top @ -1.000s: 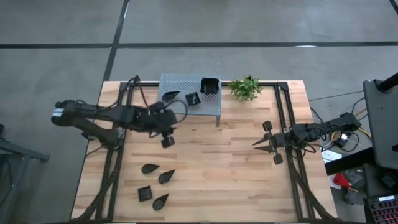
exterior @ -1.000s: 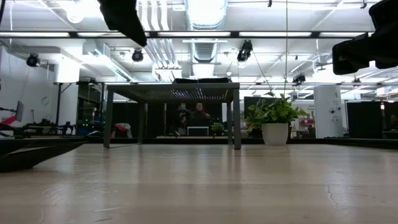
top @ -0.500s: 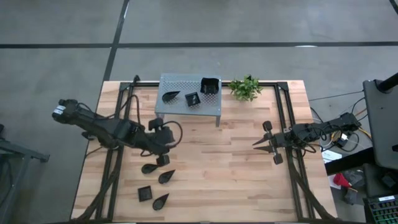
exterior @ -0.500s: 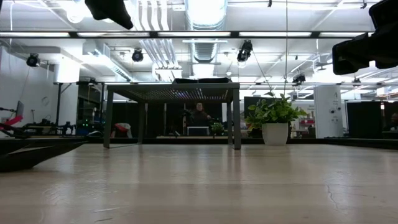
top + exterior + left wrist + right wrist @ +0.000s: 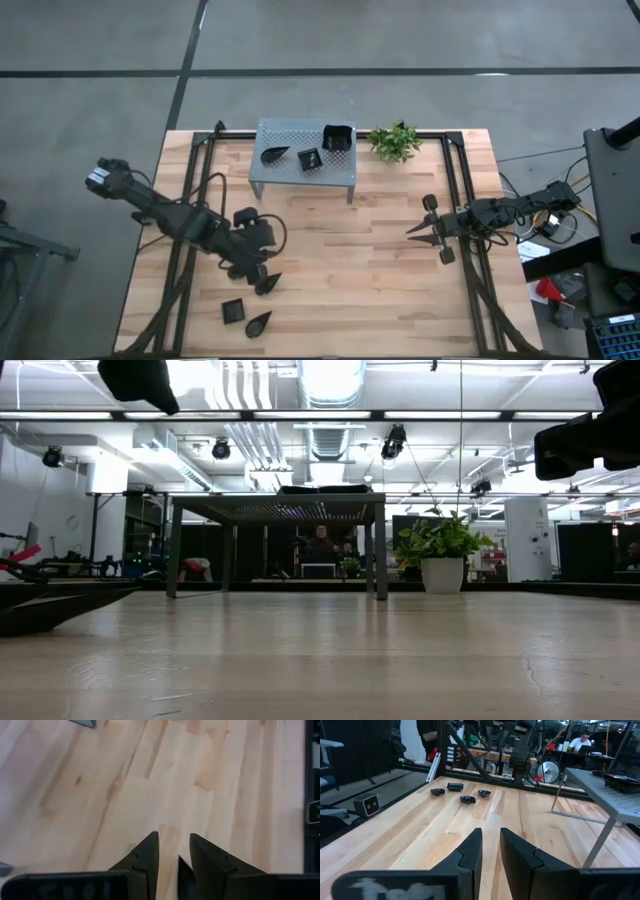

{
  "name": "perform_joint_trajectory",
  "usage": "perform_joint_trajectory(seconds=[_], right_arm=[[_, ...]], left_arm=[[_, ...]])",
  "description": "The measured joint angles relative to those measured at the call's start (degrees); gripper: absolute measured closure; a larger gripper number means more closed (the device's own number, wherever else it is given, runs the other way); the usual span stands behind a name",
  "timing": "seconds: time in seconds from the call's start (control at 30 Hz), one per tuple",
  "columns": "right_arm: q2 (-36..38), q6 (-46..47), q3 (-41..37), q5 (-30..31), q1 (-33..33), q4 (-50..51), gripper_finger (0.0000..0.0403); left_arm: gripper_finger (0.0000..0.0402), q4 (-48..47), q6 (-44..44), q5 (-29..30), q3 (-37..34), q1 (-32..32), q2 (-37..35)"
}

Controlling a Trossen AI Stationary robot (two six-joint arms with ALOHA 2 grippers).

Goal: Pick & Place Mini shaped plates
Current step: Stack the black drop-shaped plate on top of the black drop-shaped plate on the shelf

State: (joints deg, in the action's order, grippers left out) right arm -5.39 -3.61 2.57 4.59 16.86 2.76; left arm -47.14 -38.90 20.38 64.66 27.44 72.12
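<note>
Landmark = grey shelf (image 5: 305, 160) at the far edge of the table (image 5: 380, 290). Three plates sit on top of it: leaf plate (image 5: 273, 154) twd its left end, small square plate (image 5: 310, 159) mid, bigger square plate (image 5: 338, 138) at its right rear corner. Small plant (image 5: 393, 141) just beside the shelf's right end.

Left gripper (image 5: 258, 272) is well in front of the shelf, off its left half, high over the loose plates on the table; fingers (image 5: 145, 857) close together w/ only a narrow gap, nothing clamped btwn them. One leaf plate (image 5: 267, 285) shows right at the gripper, mostly in view; tiny square plate (image 5: 232, 310) and another leaf plate (image 5: 258, 323) lie further from the shelf, near the table's front edge.

Right gripper (image 5: 421, 229) waits well to the right of the shelf & a bit fwd of it, fingers (image 5: 470, 852) nearly together, empty; its wrist cam sees four dark plates (image 5: 460, 792) far across the table
</note>
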Motion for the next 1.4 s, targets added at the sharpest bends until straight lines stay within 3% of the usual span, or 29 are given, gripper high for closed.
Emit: perform_joint_trajectory(seconds=[0.77, 1.4], right_arm=[[0.00, 0.00, 0.00, 0.02, -0.02, 0.00, 0.0339], [-0.01, -0.01, 0.00, 0.01, -0.02, 0.00, 0.0339]], left_arm=[[0.0298, 16.38, -7.87, 0.00, -11.52, 7.21, 0.00], [0.0298, 20.31, -9.15, 0.04, -14.77, 7.63, 0.00]])
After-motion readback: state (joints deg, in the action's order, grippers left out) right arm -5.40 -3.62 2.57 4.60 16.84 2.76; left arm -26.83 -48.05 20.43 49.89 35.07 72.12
